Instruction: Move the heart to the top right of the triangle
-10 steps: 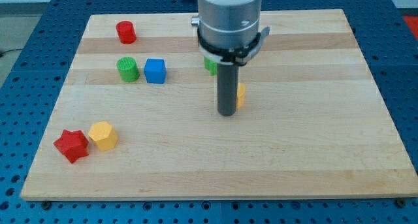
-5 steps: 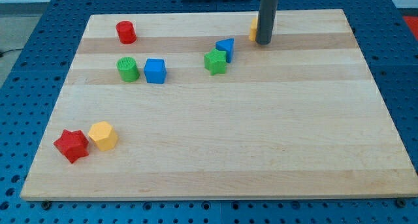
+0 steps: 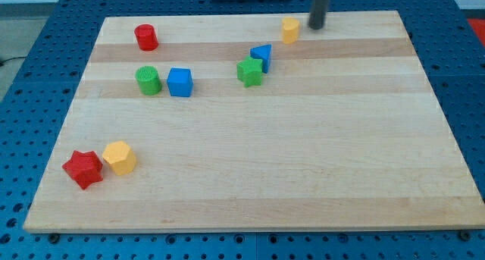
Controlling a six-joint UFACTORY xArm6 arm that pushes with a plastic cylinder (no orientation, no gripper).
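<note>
The yellow heart (image 3: 290,29) lies near the board's top edge, up and to the right of the blue triangle (image 3: 261,57). A green star (image 3: 249,71) touches the triangle on its lower left. My tip (image 3: 316,26) stands just to the right of the heart, a small gap apart from it.
A red cylinder (image 3: 146,38) sits at the top left. A green cylinder (image 3: 148,81) and a blue cube (image 3: 180,83) stand side by side left of centre. A red star (image 3: 82,169) and a yellow hexagon (image 3: 120,157) touch at the bottom left of the wooden board (image 3: 250,176).
The rod pushed the yellow heart from the board's middle up to the top edge, then moved off a little to the right of it. The other blocks have not moved.
</note>
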